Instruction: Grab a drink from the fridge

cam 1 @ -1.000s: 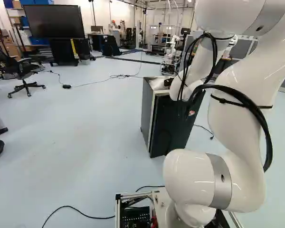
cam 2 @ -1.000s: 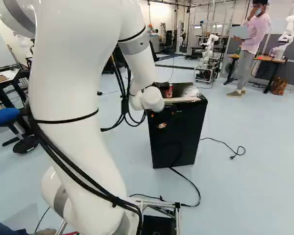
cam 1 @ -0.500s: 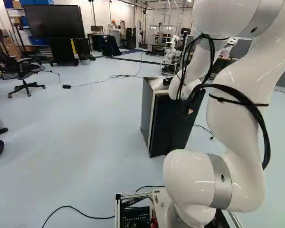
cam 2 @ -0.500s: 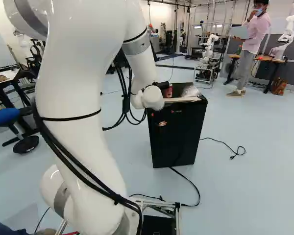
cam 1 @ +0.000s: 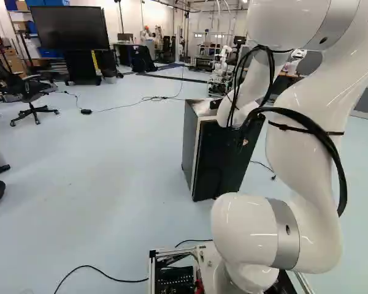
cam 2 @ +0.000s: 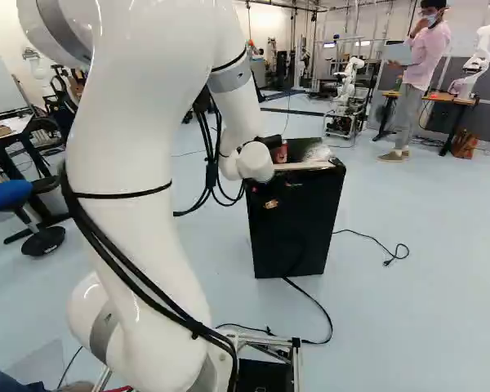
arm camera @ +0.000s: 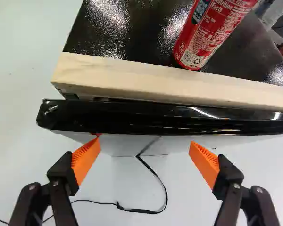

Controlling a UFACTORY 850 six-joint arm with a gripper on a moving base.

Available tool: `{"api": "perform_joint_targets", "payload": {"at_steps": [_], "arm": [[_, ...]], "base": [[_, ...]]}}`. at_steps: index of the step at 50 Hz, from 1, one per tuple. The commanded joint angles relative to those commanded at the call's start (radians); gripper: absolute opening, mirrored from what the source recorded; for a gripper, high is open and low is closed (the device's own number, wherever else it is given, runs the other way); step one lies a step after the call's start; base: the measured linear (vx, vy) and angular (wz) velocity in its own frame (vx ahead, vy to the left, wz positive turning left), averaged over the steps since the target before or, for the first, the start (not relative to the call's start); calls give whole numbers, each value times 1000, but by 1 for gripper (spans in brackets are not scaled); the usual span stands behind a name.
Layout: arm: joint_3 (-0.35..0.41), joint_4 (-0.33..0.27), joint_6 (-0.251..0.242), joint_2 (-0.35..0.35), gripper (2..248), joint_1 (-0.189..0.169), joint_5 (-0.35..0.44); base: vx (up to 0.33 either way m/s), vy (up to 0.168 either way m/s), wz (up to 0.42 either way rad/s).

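My gripper (cam 2: pixel 269 141) is mostly hidden behind the white wrist at the fridge's top in the right base view. Seen from the wrist, the gripper (arm camera: pixel 145 159) is open, its orange pads wide apart with nothing between them. Just ahead of the fingertips runs the glossy black top edge of the fridge door (arm camera: pixel 155 117), which looks closed. The black fridge (cam 1: pixel 224 159) stands on the floor ahead of the base. A red can (arm camera: pixel 206 37) stands on the fridge top, behind a pale wooden strip (arm camera: pixel 165 84). The fridge's inside is hidden.
A black cable (cam 2: pixel 310 302) lies on the floor near the fridge's foot. Another robot (cam 2: pixel 349 82) stands farther back. An office chair (cam 1: pixel 30 95) and a large screen (cam 1: pixel 70 27) are at the left of the left base view.
The large arm links have shifted slightly, leftward in the left base view and rightward in the right one. The wrist has barely moved. Reflections on the fridge front moved up a little.
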Motion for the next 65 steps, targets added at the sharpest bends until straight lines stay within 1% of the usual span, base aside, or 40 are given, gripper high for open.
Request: {"api": "perform_joint_targets", "payload": {"at_steps": [65], "arm": [[-48, 0, 0, -38, 247, 9, 0]], "base": [[0, 0, 0]]}}
